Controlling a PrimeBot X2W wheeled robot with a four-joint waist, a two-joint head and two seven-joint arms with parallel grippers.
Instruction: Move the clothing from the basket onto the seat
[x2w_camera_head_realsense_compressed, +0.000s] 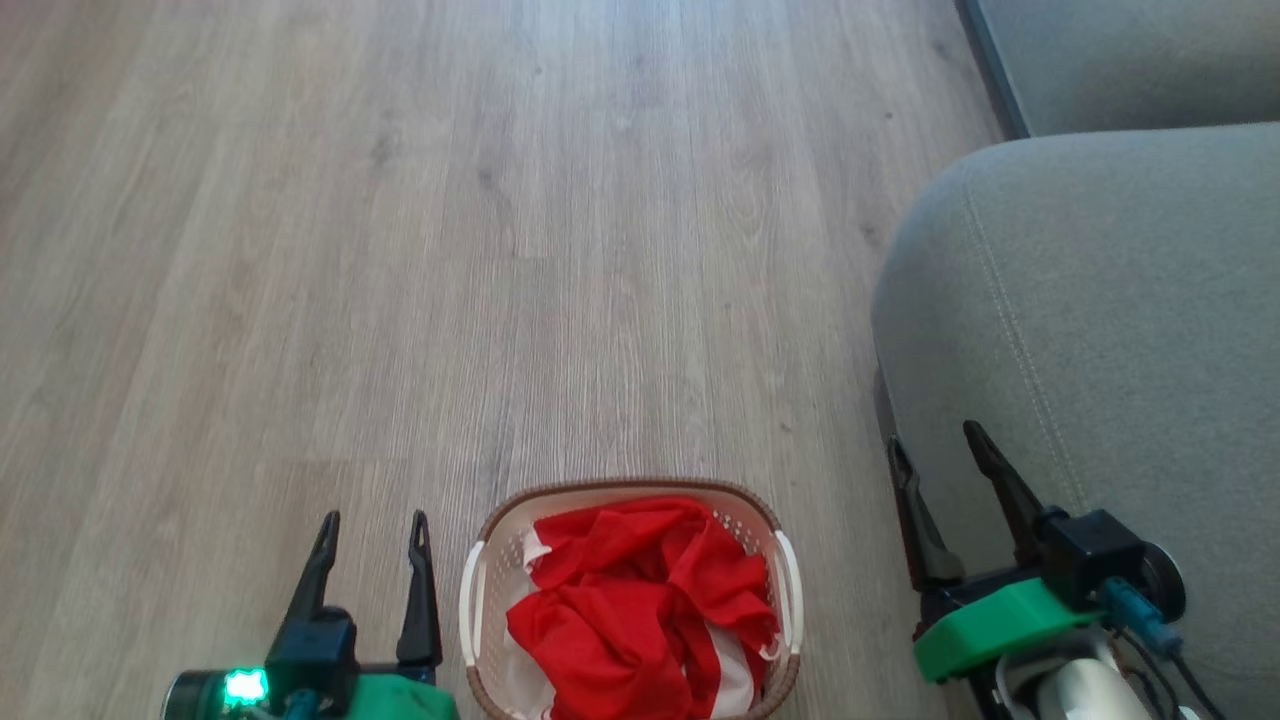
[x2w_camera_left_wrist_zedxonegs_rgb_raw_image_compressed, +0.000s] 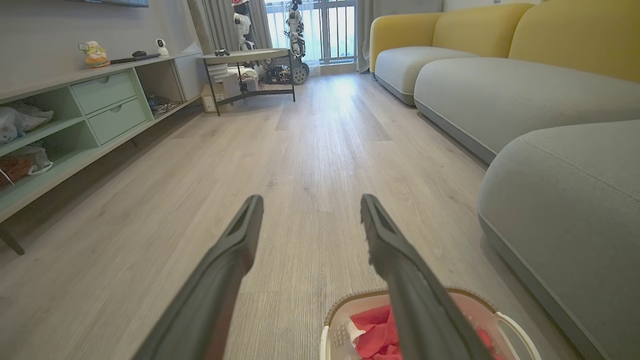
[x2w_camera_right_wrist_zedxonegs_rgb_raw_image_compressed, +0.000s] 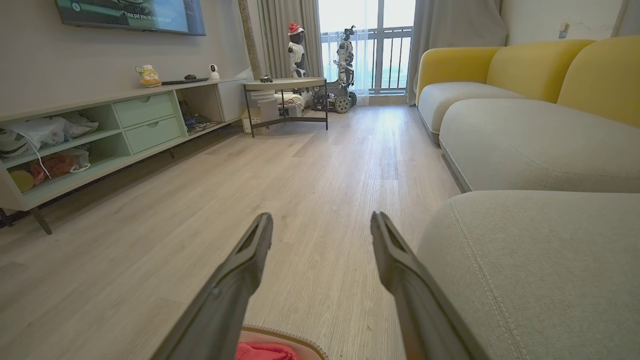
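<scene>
Clothing (x2w_camera_head_realsense_compressed: 640, 600) fills the basket (x2w_camera_head_realsense_compressed: 620, 487); left gripper (x2w_camera_head_realsense_compressed: 374, 516) and right gripper (x2w_camera_head_realsense_compressed: 932, 434) both hang wide and empty. A grab catching the perforated wall could lift the basket too.

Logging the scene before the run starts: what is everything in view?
clothing: one heap, red with white, in the basket
basket: one, cream with brown rim, on the floor between the grippers
seat: one, grey, right of the basket
floor: pale wood
further sofa cushions: two, grey with yellow backs, beyond the seat
shelf unit: one, pale green, along the left wall
left gripper: dark fingers, open, left of the basket
right gripper: dark fingers, open, by the seat
</scene>
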